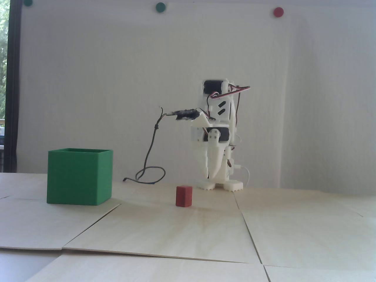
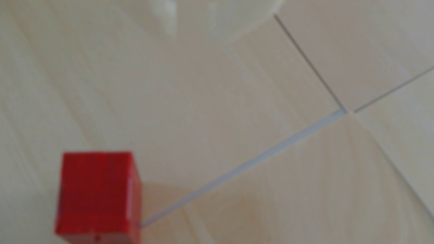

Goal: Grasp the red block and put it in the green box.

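Observation:
In the fixed view the red block [image 1: 184, 196] stands upright on the pale wooden table, a little in front and to the left of the arm's base. The green box [image 1: 79, 176] sits further left, open side up, well apart from the block. My white gripper [image 1: 209, 175] hangs point-down close to the base, behind and right of the block, its fingers together with nothing between them. The wrist view is blurred. It shows the red block [image 2: 98, 197] at the lower left and pale fingers [image 2: 170, 17] at the top edge, far from the block.
A black cable [image 1: 149, 173] loops onto the table between the box and the arm. Seams [image 1: 246, 229] run between the wooden panels. Two green dots [image 1: 160, 7] and a red dot [image 1: 278, 11] are stuck on the white wall behind.

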`<state>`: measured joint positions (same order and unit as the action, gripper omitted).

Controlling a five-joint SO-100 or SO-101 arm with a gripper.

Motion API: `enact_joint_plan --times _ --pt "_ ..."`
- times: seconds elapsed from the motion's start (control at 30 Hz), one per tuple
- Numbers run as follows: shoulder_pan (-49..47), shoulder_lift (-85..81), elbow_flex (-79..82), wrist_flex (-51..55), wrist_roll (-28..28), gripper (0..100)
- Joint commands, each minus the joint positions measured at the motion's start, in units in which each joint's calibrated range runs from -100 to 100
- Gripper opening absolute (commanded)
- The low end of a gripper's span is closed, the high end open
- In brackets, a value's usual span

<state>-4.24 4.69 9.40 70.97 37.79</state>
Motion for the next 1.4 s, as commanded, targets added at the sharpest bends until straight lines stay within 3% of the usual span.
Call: enact_joint_plan --times 0.0,0.23,0.33,0.6,0.97,1.37 --pt "0.3 4.0 -10.0 1.8 -0.6 4" --pt "0.5 4.8 -9.8 1.9 -0.6 32" --pt "1.4 4.8 -10.4 1.8 -0.6 38" --pt "6.9 4.7 -11.7 1.9 -4.2 38" --pt "16.4 4.8 -10.9 8.9 -4.1 38" --pt "13.9 5.0 -2.8 4.9 -4.5 38"
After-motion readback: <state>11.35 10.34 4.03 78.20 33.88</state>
